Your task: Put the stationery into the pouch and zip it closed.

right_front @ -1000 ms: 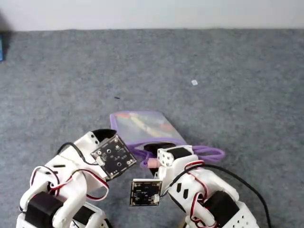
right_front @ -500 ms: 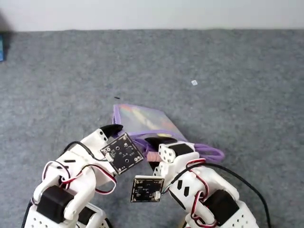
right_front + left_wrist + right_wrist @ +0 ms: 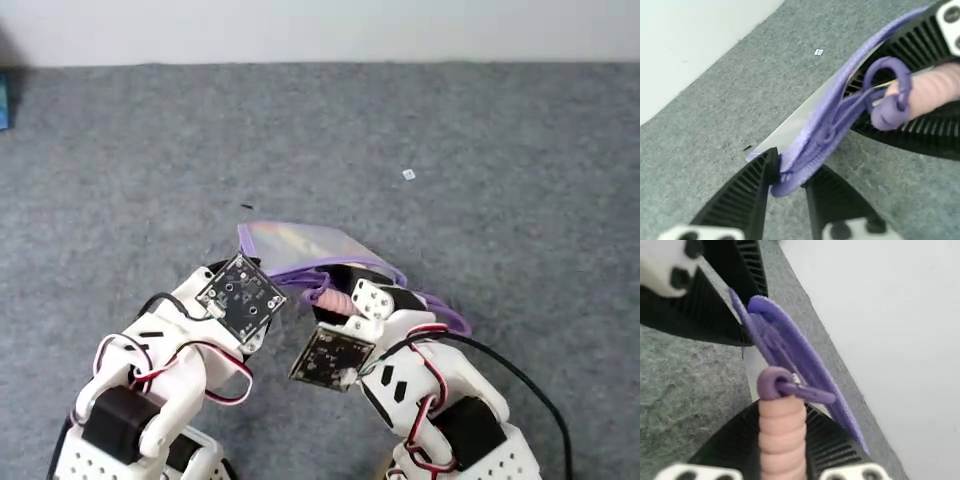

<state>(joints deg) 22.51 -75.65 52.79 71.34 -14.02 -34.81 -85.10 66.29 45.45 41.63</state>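
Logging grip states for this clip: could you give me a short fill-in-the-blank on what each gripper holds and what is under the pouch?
1. The left gripper is shut on the pouch at its zip edge, whose colour is ___.
2. The right gripper is shut on a ribbed pull whose colour is ___.
3. Under the pouch is a carpet coloured ___.

Missing words: purple; pink; grey.

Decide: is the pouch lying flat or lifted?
Lifted: left tool clamps the pouch at its zip edge, right tool grips the pink pull, and that edge stands off the table.
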